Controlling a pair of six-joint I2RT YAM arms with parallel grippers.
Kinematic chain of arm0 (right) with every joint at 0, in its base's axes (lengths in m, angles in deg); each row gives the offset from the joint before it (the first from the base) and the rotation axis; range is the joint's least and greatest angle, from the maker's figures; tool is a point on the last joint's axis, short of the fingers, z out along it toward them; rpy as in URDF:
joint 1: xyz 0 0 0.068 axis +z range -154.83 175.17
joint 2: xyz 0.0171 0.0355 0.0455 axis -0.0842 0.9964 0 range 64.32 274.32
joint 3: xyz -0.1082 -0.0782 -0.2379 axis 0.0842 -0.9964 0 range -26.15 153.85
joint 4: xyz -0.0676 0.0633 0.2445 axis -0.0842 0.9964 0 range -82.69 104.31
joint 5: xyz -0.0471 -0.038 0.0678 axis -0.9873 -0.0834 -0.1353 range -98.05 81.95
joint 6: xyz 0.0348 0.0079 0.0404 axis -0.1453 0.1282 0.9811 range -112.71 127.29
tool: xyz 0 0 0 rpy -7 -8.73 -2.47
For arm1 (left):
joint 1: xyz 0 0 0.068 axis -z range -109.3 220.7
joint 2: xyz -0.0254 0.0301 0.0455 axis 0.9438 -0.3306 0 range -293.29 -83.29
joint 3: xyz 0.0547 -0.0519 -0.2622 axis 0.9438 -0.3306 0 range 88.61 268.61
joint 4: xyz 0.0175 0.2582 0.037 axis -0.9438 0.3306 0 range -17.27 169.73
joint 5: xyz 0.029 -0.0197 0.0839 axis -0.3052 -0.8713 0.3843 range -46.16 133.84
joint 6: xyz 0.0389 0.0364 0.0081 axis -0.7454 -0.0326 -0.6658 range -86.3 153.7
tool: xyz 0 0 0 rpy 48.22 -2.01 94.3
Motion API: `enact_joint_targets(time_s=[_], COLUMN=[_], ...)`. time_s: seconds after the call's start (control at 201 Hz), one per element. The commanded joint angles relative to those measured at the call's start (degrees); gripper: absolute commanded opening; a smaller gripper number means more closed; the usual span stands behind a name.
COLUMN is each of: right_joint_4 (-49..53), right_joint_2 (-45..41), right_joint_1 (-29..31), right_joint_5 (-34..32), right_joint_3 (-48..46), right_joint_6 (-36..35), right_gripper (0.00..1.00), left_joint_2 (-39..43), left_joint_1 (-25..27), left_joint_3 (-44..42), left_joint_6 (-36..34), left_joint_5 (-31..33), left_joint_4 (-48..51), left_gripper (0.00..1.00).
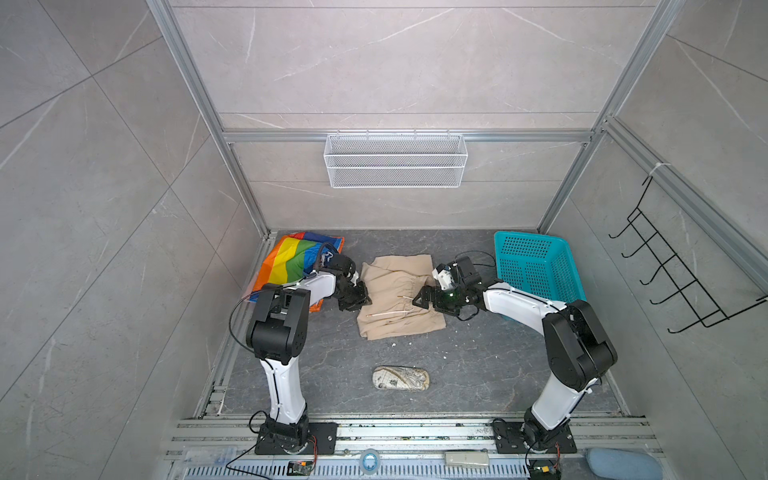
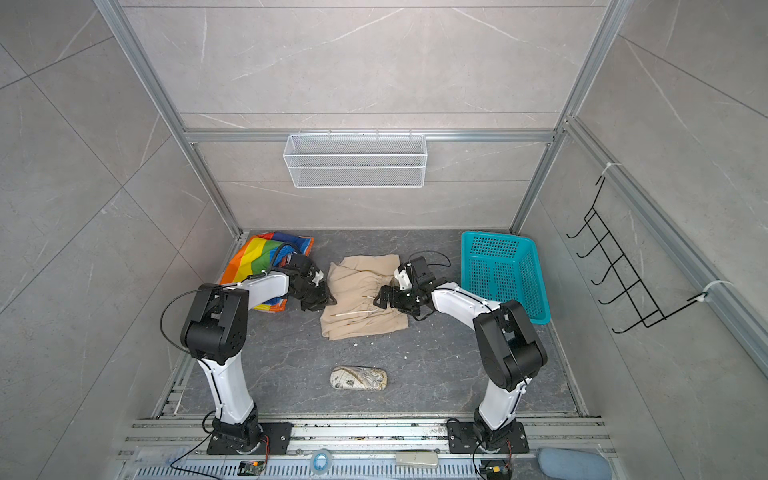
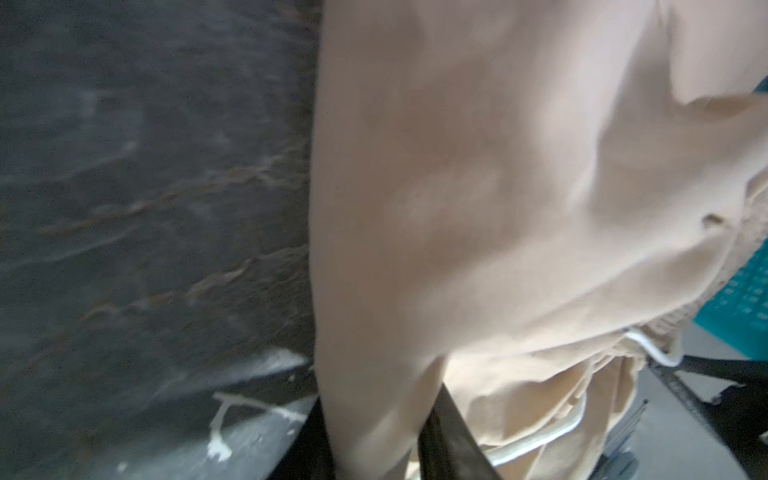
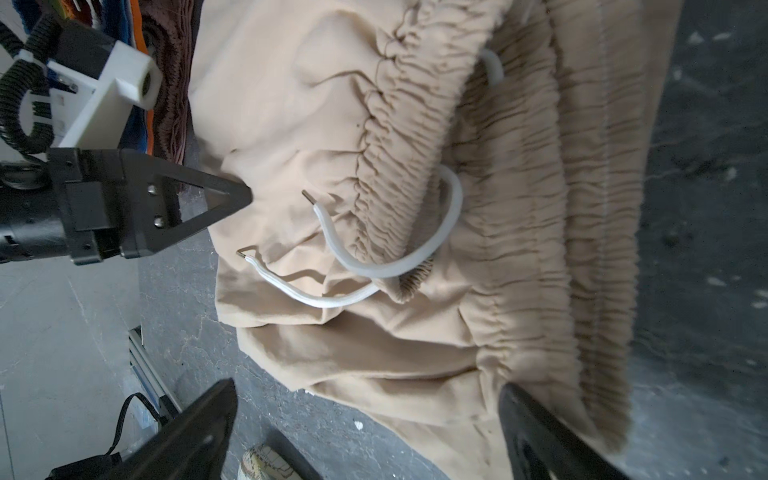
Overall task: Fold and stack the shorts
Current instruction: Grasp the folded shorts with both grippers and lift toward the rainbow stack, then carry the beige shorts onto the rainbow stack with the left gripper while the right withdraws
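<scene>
**Both arms at the beige shorts, seen in both top views and both wrist views.**

- **Left fingers.** My left fingers (image 1: 360, 300) (image 2: 322, 301) are closing on the edge of the beige shorts (image 1: 395, 274) (image 2: 361, 270) that faces them. In the left wrist view a fold of the cloth (image 3: 415, 208) runs up between the two black fingers (image 3: 446, 432). In the right wrist view their tip (image 4: 237, 193) meets the cloth edge.
- **Right fingers.** My right fingers (image 1: 419, 300) (image 2: 380, 297) are spread wide and pinch nothing. They reach in from the opposite edge, over the gathered waistband (image 4: 519, 208). I cannot tell whether the fingertips (image 4: 208, 415) touch the cloth.
- **Shorts.** The beige shorts lie rumpled on the dark counter (image 1: 457, 361), between my two sets of fingers.
- **Drawstring.** The white drawstring (image 4: 399, 270) (image 1: 390, 312) lies loose on the cloth between the two sets of fingers. Its metal-tipped ends point toward the left fingers.
- **Striped shorts.** The rainbow-striped shorts (image 1: 291, 257) (image 2: 253, 257) lie behind my left fingers. They are partly covered by that arm and well apart from the right fingers.
- **Other items.** The teal basket (image 1: 561, 270) (image 2: 528, 274) stands behind my right fingers. The patterned pouch (image 1: 401, 379) (image 2: 358, 378) lies on the counter toward the arm bases, well apart from both sets of fingers.
</scene>
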Motion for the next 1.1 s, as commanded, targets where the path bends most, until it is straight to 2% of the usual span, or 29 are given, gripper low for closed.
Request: enact_joint_targets(time_s=[0.0, 0.035, 0.194, 0.424, 0.578, 0.713, 0.812, 0.932, 1.096], right_joint_4=[-1.15, -1.16, -1.33, -2.46, -3.33, -2.12, 0.43, 0.34, 0.43], right_joint_2=[-1.81, -1.86, -2.86, -3.61, -3.14, -3.21, -2.33, -0.36, 2.36], right_joint_1=[-0.29, -0.27, -0.32, -0.31, 0.36, 2.75, 5.90, 8.73, 11.97], right_joint_5=[-0.20, -0.20, -0.53, 0.37, 0.71, -1.77, -4.25, -4.66, -5.01], right_joint_3=[-0.81, -0.89, -2.02, -2.31, -0.96, 1.69, 4.90, 7.61, 11.61], right_joint_6=[0.67, 0.76, 0.72, 2.20, 3.48, 3.08, 1.31, 2.04, 3.03], right_gripper=[0.99, 0.99, 0.99, 0.99, 0.99, 0.99, 0.99, 0.99, 0.99], left_joint_2=[-0.72, -0.60, 1.91, -0.25, -2.83, -3.49, -3.71, -4.11, -3.93], left_joint_1=[1.24, 1.33, 1.46, 4.58, 6.17, 7.68, 8.07, 8.07, 7.95], left_joint_3=[3.01, 3.67, 10.15, 29.67, 37.77, 41.51, 43.38, 44.66, 47.05], left_joint_6=[-1.80, -2.10, -6.16, -17.41, -22.43, -26.76, -30.46, -33.69, -32.67], left_joint_5=[1.45, 1.94, 7.99, 30.60, 46.04, 60.04, 67.41, 73.14, 75.80], left_joint_4=[1.58, 2.38, 11.41, 35.90, 44.97, 47.58, 47.56, 46.72, 46.62], left_gripper=[0.07, 0.00, 0.00, 0.00, 0.00, 0.00, 0.00, 0.00, 0.00])
